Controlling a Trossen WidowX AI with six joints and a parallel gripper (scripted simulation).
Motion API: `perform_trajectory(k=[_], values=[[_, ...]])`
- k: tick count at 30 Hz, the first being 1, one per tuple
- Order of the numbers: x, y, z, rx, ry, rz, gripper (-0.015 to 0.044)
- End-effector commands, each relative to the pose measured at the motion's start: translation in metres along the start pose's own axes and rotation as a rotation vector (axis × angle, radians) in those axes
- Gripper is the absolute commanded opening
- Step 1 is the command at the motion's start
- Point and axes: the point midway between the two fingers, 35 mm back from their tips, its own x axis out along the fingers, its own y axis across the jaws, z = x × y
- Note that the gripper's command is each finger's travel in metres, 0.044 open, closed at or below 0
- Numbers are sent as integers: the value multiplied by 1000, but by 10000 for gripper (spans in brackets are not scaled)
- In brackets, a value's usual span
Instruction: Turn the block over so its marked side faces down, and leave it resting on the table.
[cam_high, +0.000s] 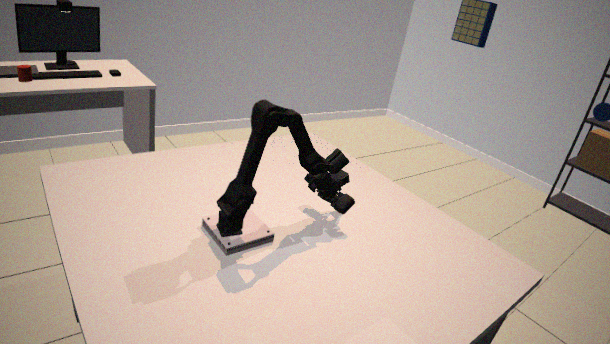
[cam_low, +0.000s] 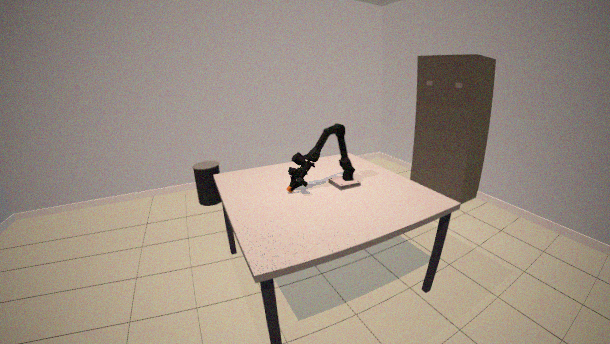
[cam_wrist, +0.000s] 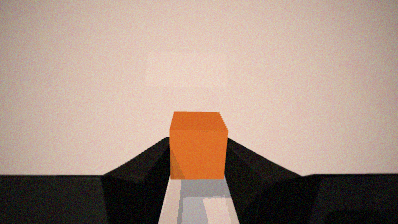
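Fingers clamped on the orange block (cam_wrist: 198, 146), held off the table (cam_wrist: 200, 60) – no mark visible on the faces in wrist view. Finish the wrist roll before lowering, set it flat, then release – don't drop it tilted

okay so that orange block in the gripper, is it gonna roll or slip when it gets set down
The orange block looks flat-faced and square-edged, so it should sit still, not roll. The gripper clamps two flat sides; slipping seems unlikely. It appears rigid.
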Motion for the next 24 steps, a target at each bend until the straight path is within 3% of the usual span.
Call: perform_trajectory(k=[1, 24], values=[[8, 1, -7, -1, -56, 4, 0], [1, 1, -20, -5, -353, 5, 0]])
